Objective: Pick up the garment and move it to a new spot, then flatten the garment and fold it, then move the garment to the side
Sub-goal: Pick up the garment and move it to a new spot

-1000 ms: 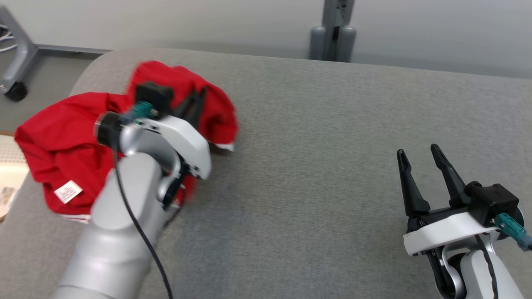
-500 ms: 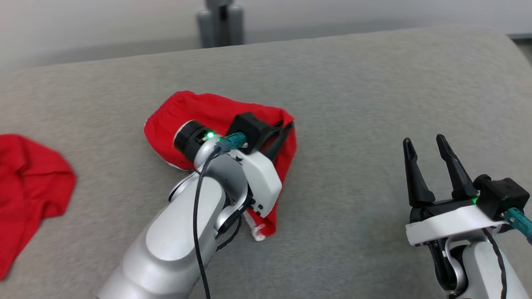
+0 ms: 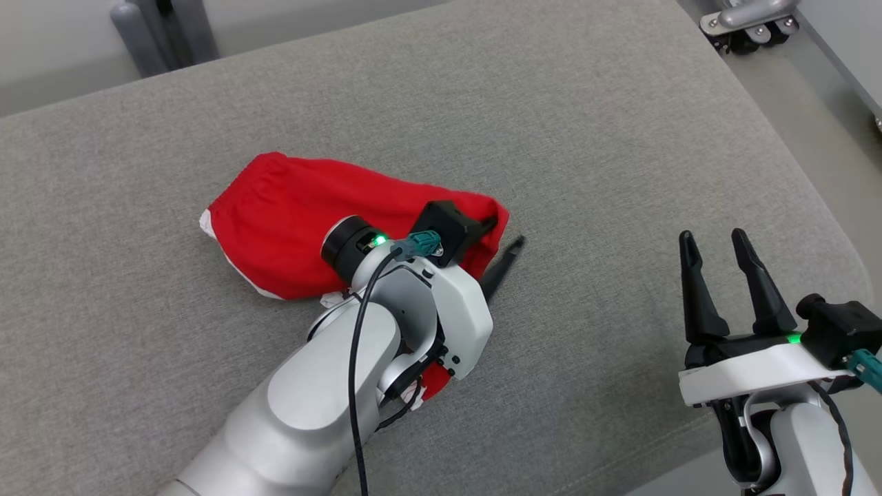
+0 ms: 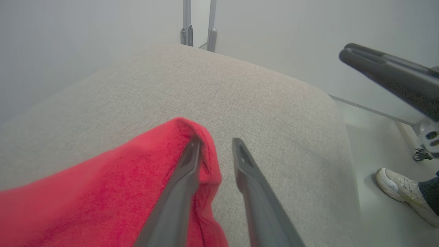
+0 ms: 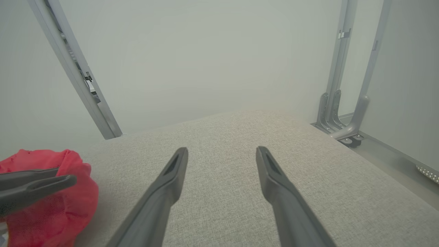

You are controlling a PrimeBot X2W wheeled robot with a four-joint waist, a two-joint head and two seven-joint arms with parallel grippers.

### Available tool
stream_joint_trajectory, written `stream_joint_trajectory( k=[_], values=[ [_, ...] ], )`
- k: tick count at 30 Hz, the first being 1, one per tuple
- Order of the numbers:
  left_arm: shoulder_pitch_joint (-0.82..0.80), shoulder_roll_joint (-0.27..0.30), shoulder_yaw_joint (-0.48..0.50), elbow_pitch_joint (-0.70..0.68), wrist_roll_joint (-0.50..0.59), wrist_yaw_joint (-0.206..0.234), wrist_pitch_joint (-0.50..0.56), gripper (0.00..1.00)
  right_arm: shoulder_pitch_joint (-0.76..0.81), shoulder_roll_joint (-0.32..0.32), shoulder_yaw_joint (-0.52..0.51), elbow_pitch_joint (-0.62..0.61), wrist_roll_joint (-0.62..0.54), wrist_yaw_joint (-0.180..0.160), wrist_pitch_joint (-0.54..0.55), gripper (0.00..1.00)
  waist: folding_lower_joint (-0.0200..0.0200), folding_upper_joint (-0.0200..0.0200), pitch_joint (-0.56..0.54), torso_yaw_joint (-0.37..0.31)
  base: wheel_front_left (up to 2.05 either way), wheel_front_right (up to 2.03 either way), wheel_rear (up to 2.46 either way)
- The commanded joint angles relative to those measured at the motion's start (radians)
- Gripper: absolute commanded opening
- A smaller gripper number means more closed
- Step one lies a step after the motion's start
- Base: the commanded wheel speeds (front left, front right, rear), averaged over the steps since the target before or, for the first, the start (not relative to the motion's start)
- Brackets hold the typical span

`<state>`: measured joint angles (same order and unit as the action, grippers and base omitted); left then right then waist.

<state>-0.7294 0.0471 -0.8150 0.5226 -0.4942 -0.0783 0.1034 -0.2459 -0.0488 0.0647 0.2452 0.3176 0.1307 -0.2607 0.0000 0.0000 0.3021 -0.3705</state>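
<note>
left jaws: half parted, gripping nothing
right jaws: wide, empty
risk: garment [image 3: 289,227] hem catches on finger [image 4: 183,175], gets dragged and bunched

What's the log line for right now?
red garment: bunched on grey cushion, unflattened | left gripper: open, at its edge | right gripper: open, empty, aside | next: flatten

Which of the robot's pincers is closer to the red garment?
Left. The left pincer is at the garment's edge, one finger against the cloth. The right pincer hangs well apart from it, over bare cushion.
</note>
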Motion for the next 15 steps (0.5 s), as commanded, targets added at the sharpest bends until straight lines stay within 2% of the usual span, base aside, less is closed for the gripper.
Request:
stream_joint_trajectory(
  k=[1,6,9,15],
  values=[
    [-0.019,0.007,-0.004,-0.004,-0.011,-0.003,-0.015,1.00,-0.010,-0.003,-0.007,-0.002,0.002,0.000,-0.008,1.00,0.0000,0.0000,0.003,0.008,0.00,0.00,0.00],
    [-0.026,0.008,-0.003,-0.043,-0.056,-0.009,-0.129,1.00,-0.014,-0.004,-0.025,-0.016,-0.022,0.000,-0.008,1.00,0.0000,0.0000,-0.021,0.073,0.00,0.00,0.00],
    [-0.032,0.018,0.028,-0.048,-0.067,0.012,-0.171,1.00,-0.017,-0.004,-0.032,-0.022,-0.043,0.000,-0.007,1.00,0.0000,0.0000,-0.042,0.122,0.00,0.00,0.00],
    [-0.002,0.086,0.105,-0.077,-0.084,0.069,-0.229,1.00,-0.014,-0.004,-0.047,-0.031,-0.081,0.000,-0.007,1.00,0.0000,0.0000,-0.089,0.220,0.00,0.00,0.00]
  ],
)
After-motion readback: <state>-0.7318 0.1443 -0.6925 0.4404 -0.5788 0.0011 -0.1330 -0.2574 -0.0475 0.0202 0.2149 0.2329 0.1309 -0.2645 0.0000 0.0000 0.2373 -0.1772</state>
